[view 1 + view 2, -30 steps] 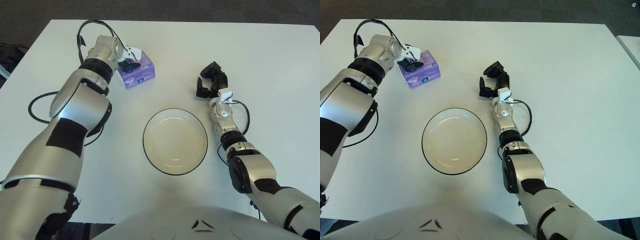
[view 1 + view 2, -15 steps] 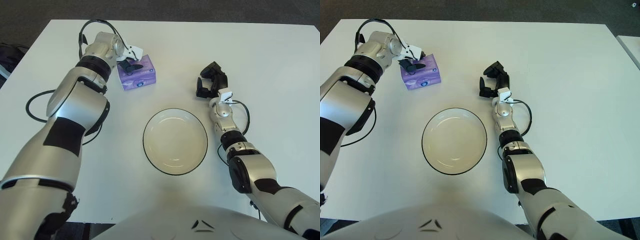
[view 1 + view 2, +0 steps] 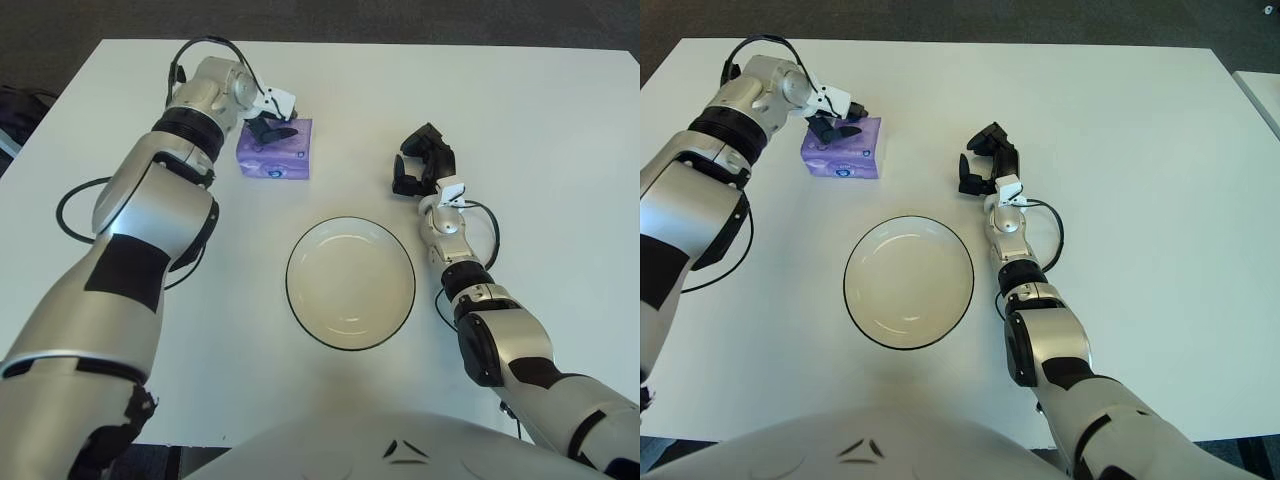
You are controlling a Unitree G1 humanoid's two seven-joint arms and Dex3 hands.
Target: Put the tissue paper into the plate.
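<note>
Since a second ago the tissue paper pack (image 3: 275, 150) has slid a little right and rotated, so its edges now sit roughly square to the table (image 3: 540, 120) edges instead of skewed; left wrist has swung right with it. Right arm and plate unchanged.

Left hand (image 3: 270, 122): at the far-left part of the table, dark fingers (image 3: 835, 128) curled down onto the top far edge of the purple pack, touching it. Looks like a partial pinch on the top rather than a full wrap; pack's underside appears to be on the table, not lifted, though I can't confirm contact for certain.

Tissue paper pack: purple, small printed mark on its near face, far-left of centre, well apart from the plate, beyond and to the left of it.

Plate (image 3: 350, 282): white with a dark rim, round, centre-near of the table, nothing in it.

Right hand (image 3: 420, 165): right of the plate and slightly farther away, fingers curled in narrow, holding nothing. Can't tell if it touches the table. Forearm runs back toward the near-right corner, with a thin black cable (image 3: 490, 222) looping out beside the wrist.

Black cable (image 3: 75, 205) also loops on the table left of the left forearm, and another short loop (image 3: 200, 50) arcs over the left wrist.

Dark floor (image 3: 320, 18) shows beyond the far table edge.
</note>
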